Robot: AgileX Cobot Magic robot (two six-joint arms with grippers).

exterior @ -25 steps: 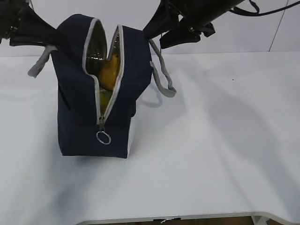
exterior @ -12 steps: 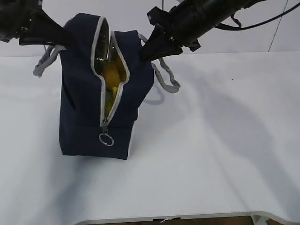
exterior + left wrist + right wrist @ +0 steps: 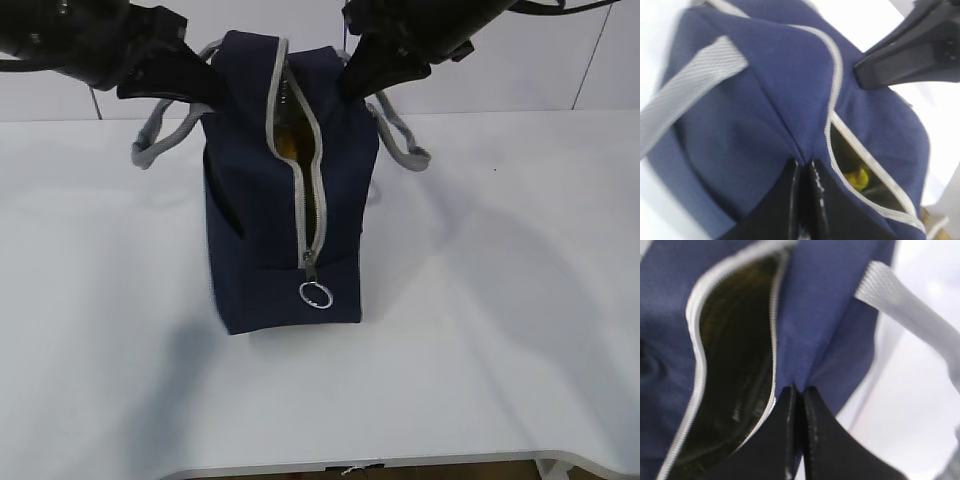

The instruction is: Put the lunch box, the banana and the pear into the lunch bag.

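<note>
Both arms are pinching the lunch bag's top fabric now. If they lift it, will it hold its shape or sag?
Probably sag: the lunch bag is soft fabric that folds where the right gripper and left gripper pinch it. The zipper gapes unzipped, so the mouth may distort. Something yellow inside adds weight low down.

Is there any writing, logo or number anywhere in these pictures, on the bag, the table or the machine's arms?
None can be read in any view.
The lunch bag: plain navy fabric, grey zipper and metal ring pull, no label showing.
The table: bare white, no marks.
The two arms: black, no legible print; the wrist views are too blurred to show small text.
</note>
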